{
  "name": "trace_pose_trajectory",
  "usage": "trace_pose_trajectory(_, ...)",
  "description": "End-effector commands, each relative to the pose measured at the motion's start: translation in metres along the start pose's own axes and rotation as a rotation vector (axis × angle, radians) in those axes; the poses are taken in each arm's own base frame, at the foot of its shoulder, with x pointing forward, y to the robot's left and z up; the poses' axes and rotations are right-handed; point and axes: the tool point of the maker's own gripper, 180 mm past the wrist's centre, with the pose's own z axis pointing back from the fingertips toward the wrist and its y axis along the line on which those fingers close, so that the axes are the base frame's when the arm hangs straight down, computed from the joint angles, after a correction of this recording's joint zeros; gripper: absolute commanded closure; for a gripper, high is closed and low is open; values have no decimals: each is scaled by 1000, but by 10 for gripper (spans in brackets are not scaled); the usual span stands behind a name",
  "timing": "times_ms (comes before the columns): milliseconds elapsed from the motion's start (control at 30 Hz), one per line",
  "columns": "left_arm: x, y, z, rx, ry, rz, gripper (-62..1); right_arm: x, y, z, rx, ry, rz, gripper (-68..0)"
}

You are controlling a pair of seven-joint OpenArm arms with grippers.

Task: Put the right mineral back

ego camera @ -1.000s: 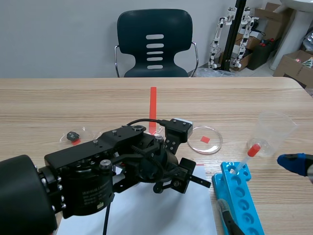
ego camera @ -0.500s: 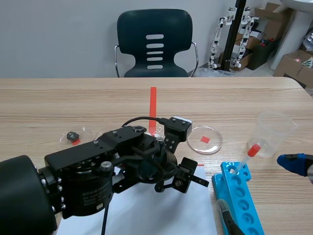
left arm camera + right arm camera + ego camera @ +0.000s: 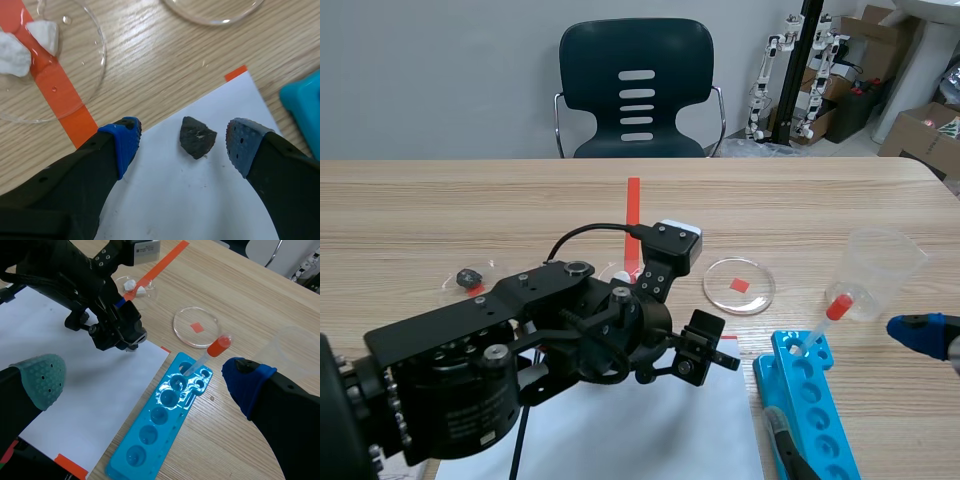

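A small dark mineral (image 3: 197, 136) lies on the white paper (image 3: 200, 210) near its corner. My left gripper (image 3: 182, 137) is open and straddles it, one blue pad on each side, not touching. Just ahead of that gripper is a petri dish (image 3: 90, 75) holding white mineral pieces (image 3: 42, 35), and an empty dish (image 3: 739, 285) sits further right. In the scene view the left gripper (image 3: 705, 350) hangs low over the paper's far right corner. My right gripper (image 3: 145, 377) is open and held above the table's right side, holding nothing.
A blue well tray (image 3: 810, 410) lies right of the paper with a red-bulbed dropper (image 3: 828, 318) leaning in it. A clear plastic cup (image 3: 882, 270) stands behind it. Another dish with a dark mineral (image 3: 470, 277) sits at the left. A chair (image 3: 637, 90) stands across the table.
The left arm has turned and shifted slightly, its wrist camera moving a little left and away, while its gripper stays over the paper's corner. The right arm has not moved.
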Motion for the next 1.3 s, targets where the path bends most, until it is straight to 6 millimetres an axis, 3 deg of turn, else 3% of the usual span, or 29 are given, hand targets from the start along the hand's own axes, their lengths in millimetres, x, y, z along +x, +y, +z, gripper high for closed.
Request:
trace_pose_trajectory(0, 14, -10, 6, -30, -59, 2, -384, 3, -1, 1, -2, -18, 0, -679)
trace_pose_trajectory(67, 18, -8, 10, -19, -92, 16, -437, 3, -1, 1, -2, -18, 0, -679)
trace_pose_trajectory(167, 18, -5, 15, 0, -119, 29, -596, 3, -1, 1, -2, -18, 0, -679)
trace_pose_trajectory(200, 18, -4, 15, 1, -126, 29, -623, 3, -1, 1, -2, -17, 0, -679)
trace_pose_trajectory(1267, 22, -1, 17, 7, -173, 24, -623, 3, -1, 1, -2, -18, 0, -679)
